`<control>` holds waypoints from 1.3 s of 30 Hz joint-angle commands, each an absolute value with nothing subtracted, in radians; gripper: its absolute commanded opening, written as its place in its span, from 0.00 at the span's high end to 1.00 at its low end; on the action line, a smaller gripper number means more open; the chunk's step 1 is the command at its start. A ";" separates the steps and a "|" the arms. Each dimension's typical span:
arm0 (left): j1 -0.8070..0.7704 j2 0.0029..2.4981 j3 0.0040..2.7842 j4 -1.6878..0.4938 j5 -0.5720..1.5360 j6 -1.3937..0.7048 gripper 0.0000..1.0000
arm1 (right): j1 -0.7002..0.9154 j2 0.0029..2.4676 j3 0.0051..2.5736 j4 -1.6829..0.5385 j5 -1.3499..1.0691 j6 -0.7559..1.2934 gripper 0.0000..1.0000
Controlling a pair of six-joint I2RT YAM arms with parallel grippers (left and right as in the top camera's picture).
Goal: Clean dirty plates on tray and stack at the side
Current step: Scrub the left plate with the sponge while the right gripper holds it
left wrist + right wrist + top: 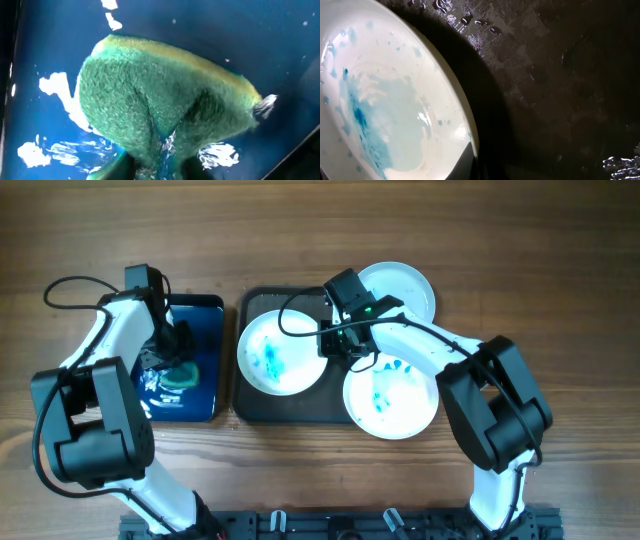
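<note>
**Sponge Gets a Soak While a Plate Waits**

The left tool is down in the small blue tray. It looks pinched tight on a green sponge. The sponge is squashed into a fold and sits in water with white foam around it.

The right tool is at the right edge of the first plate. This plate lies in the left part of the grey tray and has blue smears in its middle. A second plate with blue marks lies at the tray's right side, near the front. A third plate sits behind it, and I see no blue on the part that shows.

I think the sponge should soak well and then come up slowly, so it does not drip across the table. After that it should rub the blue smears in soft circles. The right tool should hold the rim firmly so the plate cannot slide.

Some things are hard to see. The sponge hides the left tool's own fingers. In the right wrist view only one dark tip shows by the plate's rim. So I cannot tell if the right tool is closed on the rim or just beside it. The right arm also covers part of the tray and plates.
</note>
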State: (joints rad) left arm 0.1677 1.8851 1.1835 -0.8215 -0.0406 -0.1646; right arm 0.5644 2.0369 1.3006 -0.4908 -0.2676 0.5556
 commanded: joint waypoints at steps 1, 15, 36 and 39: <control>0.167 1.915 1.191 -0.819 -0.012 -0.161 0.96 | 0.573 2.056 1.320 -0.487 -0.256 0.550 0.96; 0.119 1.619 1.282 -0.944 0.210 -0.200 0.96 | 0.561 2.039 1.321 -0.531 -0.271 0.553 0.96; -0.248 2.018 1.277 -0.759 0.187 -0.454 0.96 | 0.491 2.024 1.314 -0.610 -0.294 0.549 0.96; -0.308 2.059 1.277 -0.728 0.241 -0.453 0.96 | 0.491 2.024 1.314 -0.609 -0.294 0.548 0.96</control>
